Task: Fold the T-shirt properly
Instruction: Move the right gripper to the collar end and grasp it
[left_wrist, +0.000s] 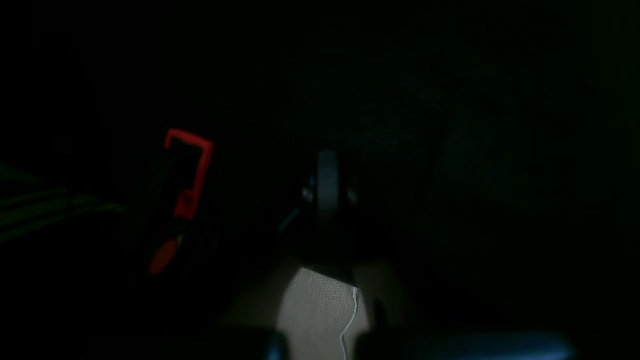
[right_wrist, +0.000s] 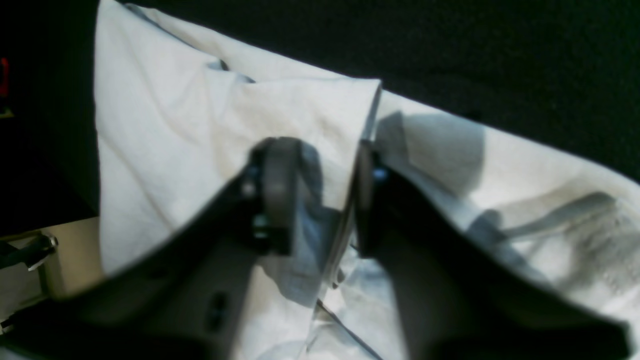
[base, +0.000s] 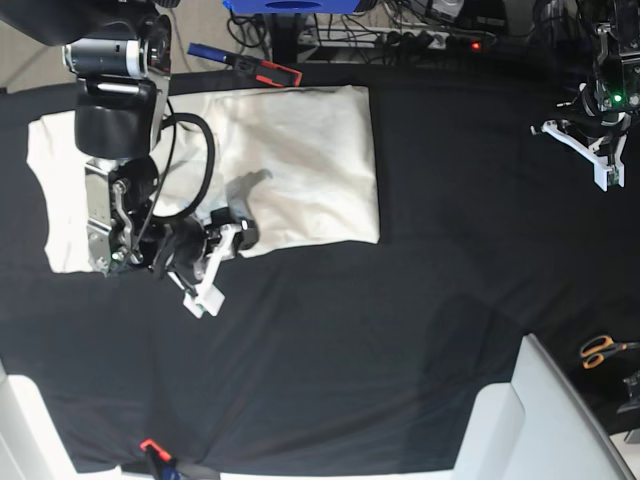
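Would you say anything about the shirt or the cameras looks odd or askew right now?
The left wrist view is almost black, showing little. The T-shirt lies partly folded and wrinkled, its lower edge slanting, with a bare flap left of the arm. The right end effector straddles a fabric fold. Nothing looks damaged.

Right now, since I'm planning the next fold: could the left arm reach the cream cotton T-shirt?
Probably not from there: the left gripper sits shut at the black table cover's far edge, well apart from the cream cotton T-shirt, though nothing blocks the way.
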